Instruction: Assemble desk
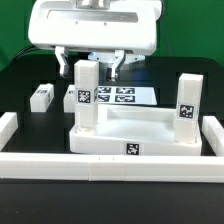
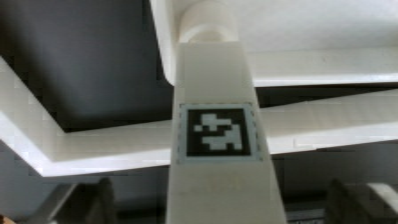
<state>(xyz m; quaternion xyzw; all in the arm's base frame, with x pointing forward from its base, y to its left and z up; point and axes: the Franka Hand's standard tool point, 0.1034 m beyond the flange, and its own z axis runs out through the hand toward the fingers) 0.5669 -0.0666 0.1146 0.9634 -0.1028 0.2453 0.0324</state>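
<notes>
- Exterior view: the desk slab [image 1: 165,143] is lying flat just behind the front rail [image 1: 110,168], and I'm taking it as my landmark.
- My gripper [image 1: 89,68] is hovering above the desk slab's corner on the exterior view's left. The jaws are standing wide apart either side of the upright leg [image 1: 85,95] there, clamping nothing.
- A second leg [image 1: 187,100] is standing upright at the desk slab's opposite end, on the exterior view's right.
- Two loose legs are lying on the table off the desk slab, beyond its end on the exterior view's left. The marker board [image 1: 118,96] is sitting just behind the desk slab.
- Wrist view: I'm looking down along the upright leg [image 2: 217,130], with its tag facing me and its far end meeting the desk slab [image 2: 107,150]. My fingers [image 2: 80,203] are showing on either side of it, with a gap each way.
- Progress, as I'm judging it: two legs are standing on the desk slab, and two are waiting. I cannot tell whether either standing leg is seated tight. I'm calling it roughly halfway, with a loose leg looking like the next fetch.
</notes>
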